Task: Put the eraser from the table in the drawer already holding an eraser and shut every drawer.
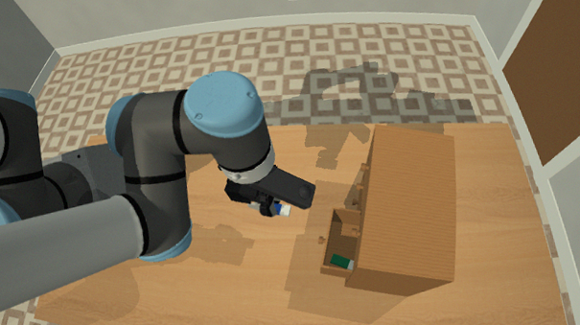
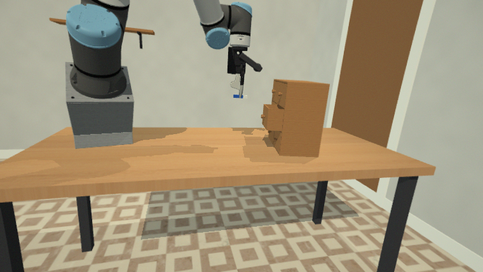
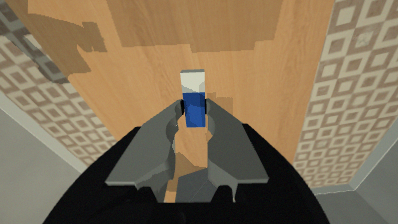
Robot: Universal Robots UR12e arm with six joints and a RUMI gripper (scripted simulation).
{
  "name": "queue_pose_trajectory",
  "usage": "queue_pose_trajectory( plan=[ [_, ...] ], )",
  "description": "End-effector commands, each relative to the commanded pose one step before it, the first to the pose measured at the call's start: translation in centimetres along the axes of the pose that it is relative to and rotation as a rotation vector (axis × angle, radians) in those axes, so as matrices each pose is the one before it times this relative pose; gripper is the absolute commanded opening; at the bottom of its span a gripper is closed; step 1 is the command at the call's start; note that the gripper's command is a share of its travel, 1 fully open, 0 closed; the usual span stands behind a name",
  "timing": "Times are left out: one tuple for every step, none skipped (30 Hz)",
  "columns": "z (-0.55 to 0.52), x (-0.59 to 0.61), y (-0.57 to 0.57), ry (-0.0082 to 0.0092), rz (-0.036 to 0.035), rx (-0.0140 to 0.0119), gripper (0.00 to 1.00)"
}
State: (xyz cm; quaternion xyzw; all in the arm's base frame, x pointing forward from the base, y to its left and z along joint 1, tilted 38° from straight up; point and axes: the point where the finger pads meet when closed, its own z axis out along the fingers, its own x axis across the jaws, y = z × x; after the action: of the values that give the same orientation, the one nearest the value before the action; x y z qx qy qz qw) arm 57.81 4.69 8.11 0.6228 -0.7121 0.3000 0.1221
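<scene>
My gripper (image 2: 240, 96) (image 3: 194, 100) is shut on the blue and white eraser (image 1: 283, 209) (image 2: 236, 96) (image 3: 193, 82), its white end pointing away from the wrist. It holds the eraser high above the table, to the left of the chest (image 1: 411, 200) (image 2: 300, 118). One middle-height drawer (image 1: 333, 269) (image 2: 272, 117) of the chest stands pulled out. A green and white eraser (image 1: 341, 261) lies inside it, at the end nearest the top camera. The other drawers that show look shut. The chest stands upright.
The chest stands on the wooden table (image 1: 251, 300) (image 2: 189, 168). Small knobs stick out from the drawer fronts, including the open drawer's knob (image 1: 321, 239) (image 2: 262, 116). The arm's grey base (image 2: 103, 118) stands on the table's left side.
</scene>
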Motion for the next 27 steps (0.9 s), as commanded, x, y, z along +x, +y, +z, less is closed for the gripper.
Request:
queue_pose_trajectory(
  plan=[
    [-0.610, -0.009, -0.041, -0.00019, 0.00039, 0.00050, 0.11],
    [-0.078, -0.001, 0.000, 0.00000, 0.00000, 0.00000, 0.11],
    [-0.068, 0.000, 0.000, 0.00000, 0.00000, 0.00000, 0.11],
    [0.000, 0.000, 0.000, 0.00000, 0.00000, 0.00000, 0.11],
    [0.000, 0.000, 0.000, 0.00000, 0.00000, 0.00000, 0.11],
    [-0.059, 0.000, 0.000, 0.00000, 0.00000, 0.00000, 0.11],
    [-0.051, 0.000, 0.000, 0.00000, 0.00000, 0.00000, 0.11],
    [-0.043, 0.000, 0.000, 0.00000, 0.00000, 0.00000, 0.11],
    [-0.035, 0.000, 0.000, 0.00000, 0.00000, 0.00000, 0.11],
    [-0.028, 0.000, 0.000, 0.00000, 0.00000, 0.00000, 0.11],
    [-0.021, 0.000, 0.000, 0.00000, 0.00000, 0.00000, 0.11],
    [-0.016, 0.000, 0.000, 0.00000, 0.00000, 0.00000, 0.11],
    [-0.011, 0.000, 0.000, 0.00000, 0.00000, 0.00000, 0.11],
    [-0.007, 0.000, 0.000, 0.00000, 0.00000, 0.00000, 0.11],
    [-0.004, 0.000, 0.000, 0.00000, 0.00000, 0.00000, 0.11],
    [-0.001, 0.000, 0.000, 0.00000, 0.00000, 0.00000, 0.11],
    [0.000, 0.000, 0.000, 0.00000, 0.00000, 0.00000, 0.11],
    [0.000, 0.000, 0.000, 0.00000, 0.00000, 0.00001, 0.11],
    [0.000, 0.000, 0.000, 0.00000, 0.00000, 0.00007, 0.11],
    [0.001, -0.001, 0.000, -0.00001, 0.00000, 0.00018, 0.11],
    [0.000, 0.000, 0.000, 0.00000, 0.00000, 0.00000, 0.11],
    [0.000, 0.000, 0.000, 0.00000, 0.00000, 0.00000, 0.11],
    [0.001, -0.001, -0.001, -0.00001, 0.00000, 0.00034, 0.11],
    [0.002, -0.002, -0.001, -0.00002, -0.00001, 0.00054, 0.11],
    [0.003, -0.002, -0.001, -0.00003, -0.00001, 0.00080, 0.11],
    [0.003, -0.003, -0.002, -0.00004, -0.00001, 0.00109, 0.11],
    [0.004, -0.004, -0.002, -0.00005, -0.00002, 0.00142, 0.11]
  ],
)
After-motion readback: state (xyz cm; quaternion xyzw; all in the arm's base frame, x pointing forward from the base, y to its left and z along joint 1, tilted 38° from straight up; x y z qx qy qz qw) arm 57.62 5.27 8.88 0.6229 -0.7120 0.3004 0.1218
